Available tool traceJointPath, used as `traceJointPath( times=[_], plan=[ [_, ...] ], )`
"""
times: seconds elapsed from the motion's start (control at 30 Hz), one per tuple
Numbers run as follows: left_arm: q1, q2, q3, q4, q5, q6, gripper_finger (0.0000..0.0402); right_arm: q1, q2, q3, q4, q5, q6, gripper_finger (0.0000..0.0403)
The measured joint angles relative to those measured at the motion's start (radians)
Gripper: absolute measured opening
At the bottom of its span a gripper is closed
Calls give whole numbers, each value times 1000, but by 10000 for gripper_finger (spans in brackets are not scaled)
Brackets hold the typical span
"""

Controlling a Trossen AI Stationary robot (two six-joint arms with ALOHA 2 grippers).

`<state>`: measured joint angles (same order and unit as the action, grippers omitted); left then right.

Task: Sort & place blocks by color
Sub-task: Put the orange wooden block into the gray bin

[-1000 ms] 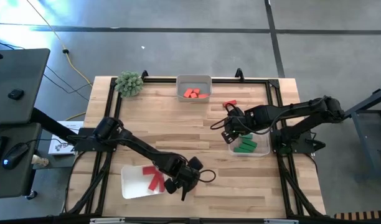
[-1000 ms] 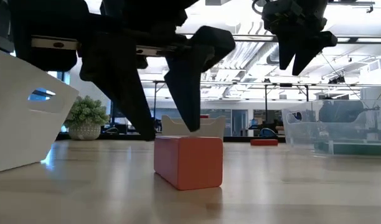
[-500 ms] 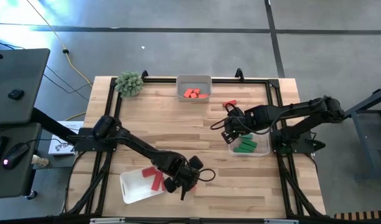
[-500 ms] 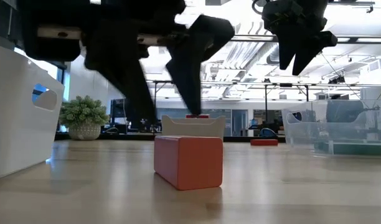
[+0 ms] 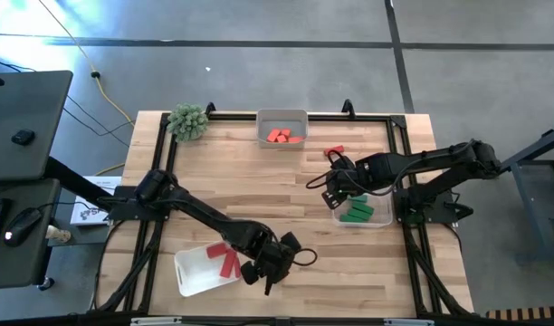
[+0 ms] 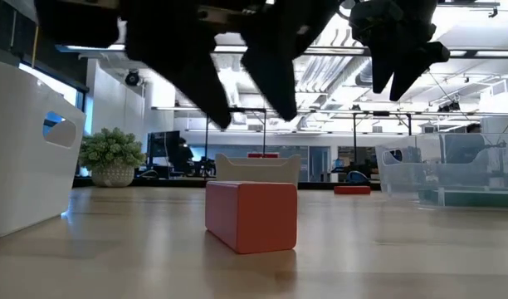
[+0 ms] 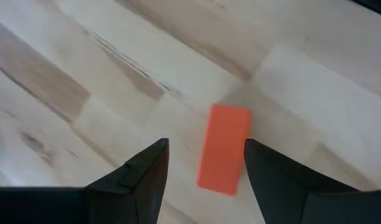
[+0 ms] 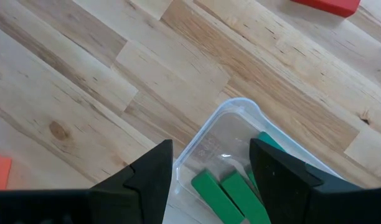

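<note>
- My left gripper (image 5: 279, 264): low at the near edge of the tabletop (image 5: 259, 181), fingers (image 7: 147, 171) spread, holding nothing. It hangs over an orange block (image 7: 223, 148); in the left wrist view the block lies flat on the wood, showing between the two fingers, no contact visible.
- Low view: same orange block (image 6: 251, 214) rests on the tabletop w/ the left gripper above it, clear of its top.
- White tray (image 5: 191, 270): just beside the left gripper, on its left in the high view; red blocks (image 5: 224, 260) lie inside.
- My right gripper (image 5: 336, 188): over the right half of the tabletop, at the left edge of a clear tray (image 5: 378, 217); fingers (image 8: 150, 171) apart, empty.
- Clear tray contents: green blocks (image 5: 357, 213), several, side by side. Right wrist view shows the tray's rounded corner (image 8: 237, 118) between the fingers, w/ green blocks (image 8: 231, 190) inside.
- Small tray (image 5: 282, 119) at the far edge, centre: orange blocks (image 5: 279, 136) inside.
- Loose red block (image 5: 334, 151): on bare wood, between the far tray and the right gripper, apart from both. It also shows at the edge of the right wrist view.
- Green plant ball (image 5: 187, 120): far-left corner of the tabletop.
- Another bit of orange shows at the edge of the right wrist view; can't tell which block.
</note>
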<state>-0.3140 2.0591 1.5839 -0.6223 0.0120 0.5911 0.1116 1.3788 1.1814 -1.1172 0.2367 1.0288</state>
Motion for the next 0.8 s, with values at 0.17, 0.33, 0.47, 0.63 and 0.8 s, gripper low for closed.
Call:
traceJointPath(
  times=[0.17, 0.33, 0.47, 0.63, 0.8],
  plan=[
    [-16, 16, 0, 17, -2, 15, 197, 0, 0, 0, 0, 0, 0, 201],
    [-24, 44, -1, 38, -5, 15, 197, 0, 0, 0, 0, 0, 2, 201],
    [-23, 62, -1, 36, -23, 15, 197, 0, 0, 0, 0, -1, 3, 201],
    [-20, 78, 1, 48, -27, 15, 197, 0, 0, 0, 4, -2, 3, 201],
    [-18, 83, 2, 50, -14, 14, 197, 0, 0, 0, 8, -3, 3, 201]
  ],
)
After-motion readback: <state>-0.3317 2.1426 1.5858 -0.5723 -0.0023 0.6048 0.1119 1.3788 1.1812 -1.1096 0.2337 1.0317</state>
